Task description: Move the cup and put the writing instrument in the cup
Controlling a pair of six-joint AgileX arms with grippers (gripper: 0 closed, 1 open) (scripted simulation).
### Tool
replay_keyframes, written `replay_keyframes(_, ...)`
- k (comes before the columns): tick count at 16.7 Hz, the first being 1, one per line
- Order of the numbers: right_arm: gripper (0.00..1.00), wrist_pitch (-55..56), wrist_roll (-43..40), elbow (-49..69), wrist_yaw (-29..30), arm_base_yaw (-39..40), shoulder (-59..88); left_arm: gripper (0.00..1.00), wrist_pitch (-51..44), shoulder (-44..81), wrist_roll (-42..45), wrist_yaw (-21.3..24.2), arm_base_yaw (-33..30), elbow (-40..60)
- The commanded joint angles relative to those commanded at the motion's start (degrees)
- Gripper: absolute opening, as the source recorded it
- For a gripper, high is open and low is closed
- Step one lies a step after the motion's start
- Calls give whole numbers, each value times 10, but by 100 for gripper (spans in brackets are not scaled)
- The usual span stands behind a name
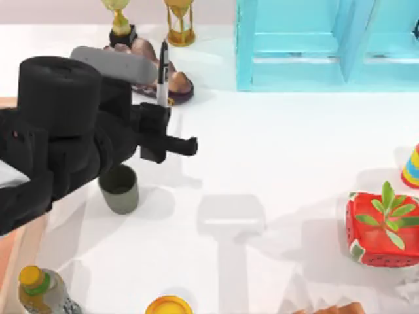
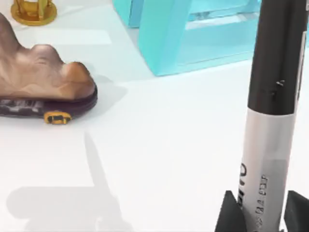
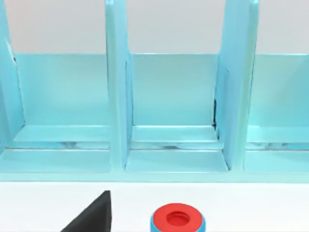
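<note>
White table under the overhead camera, with a turquoise shelf (image 1: 327, 46) along its far edge, carries everything that matters on the left side. The left claw (image 1: 160, 108) is pinching the marker (image 1: 162, 75) low on its silver label band, and the left wrist view shows a finger (image 2: 229, 215) on either side of the barrel, with the marker (image 2: 270, 116) standing upright, black end up. From the claw, the cup (image 1: 120, 188) lies nearer the camera and a little to the left, standing upright on the table with its dark mouth open upward, partly under the arm. So the marker's long axis is already roughly in line with the cup's opening; what is off, as I judge it, is the sideways offset, so the coming move is a shift toward the near-left until the marker hangs over the mouth, then a lowering. A brown object (image 1: 167, 78) sits just behind the marker, far side. The right arm is parked facing the shelf; whether its claw is spread I cannot tell.
</note>
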Motion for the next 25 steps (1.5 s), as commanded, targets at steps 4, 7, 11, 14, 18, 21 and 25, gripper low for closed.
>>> replay_keyframes(4, 100, 0, 0, 0, 0, 0, 0, 0, 179, -135, 64, -15, 38, -163)
replay_keyframes(7, 100, 0, 0, 0, 0, 0, 0, 0, 282, -212, 102, -22, 60, -252)
replay_keyframes(11, 100, 0, 0, 0, 0, 0, 0, 0, 348, -262, 127, -26, 74, -310)
replay_keyframes(14, 100, 0, 0, 0, 0, 0, 0, 0, 350, -263, 127, -26, 74, -311)
replay_keyframes(18, 100, 0, 0, 0, 0, 0, 0, 0, 357, -252, 126, -25, 71, -309)
replay_keyframes(21, 100, 0, 0, 0, 0, 0, 0, 0, 403, -198, 124, -21, 71, -302)
replay_keyframes(25, 100, 0, 0, 0, 0, 0, 0, 0, 488, -100, 126, -15, 79, -292)
